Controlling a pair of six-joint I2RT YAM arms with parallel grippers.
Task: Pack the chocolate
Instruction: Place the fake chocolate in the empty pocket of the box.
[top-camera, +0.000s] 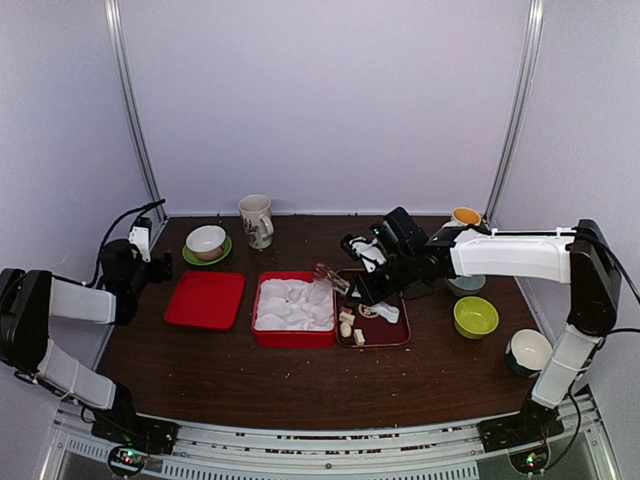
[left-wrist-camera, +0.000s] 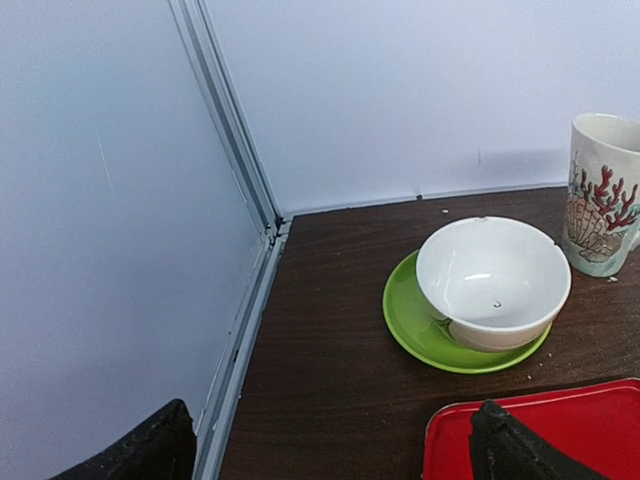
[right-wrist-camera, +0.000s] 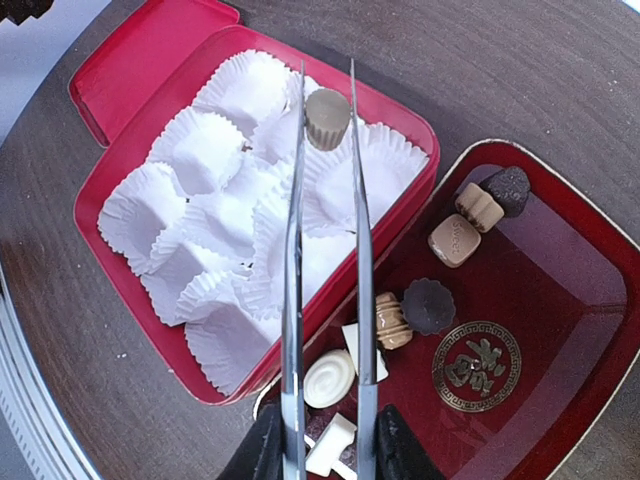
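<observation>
As seen from the right wrist only: tan chocolate (right-wrist-camera: 327, 117) nipped between the tips of metal tongs (right-wrist-camera: 293, 300), held over the white paper cups (right-wrist-camera: 215, 150) at the far end of the red box (right-wrist-camera: 405, 225). Right end effector (right-wrist-camera: 322, 455) pinching the tongs, fingers pressed in on both blades. Same view also resolves the loose chocolates (right-wrist-camera: 454, 240) on the red tray (right-wrist-camera: 580, 290) just beside the box: dark, tan, striped and cream-white pieces, most bunched up against one another, some near a gold emblem (right-wrist-camera: 483, 365).

From the top external view, only a few pale specks at the tray's near end; held piece too small to make out there. Gives the wider worktop (top-camera: 300, 385) instead: red lid (top-camera: 205, 300) left of the box, green bowl (top-camera: 475, 316) right of the tray, arms well apart.

Left wrist alone shows the left end effector (left-wrist-camera: 330, 450) close up: fingers (left-wrist-camera: 520, 445) spread wide, hovering by the worktop's back-left corner. Ahead of it a white bowl (left-wrist-camera: 493, 280) on a green saucer (left-wrist-camera: 405, 320), shell-pattern mug (left-wrist-camera: 605, 190) beside, lid's corner under one finger.
</observation>
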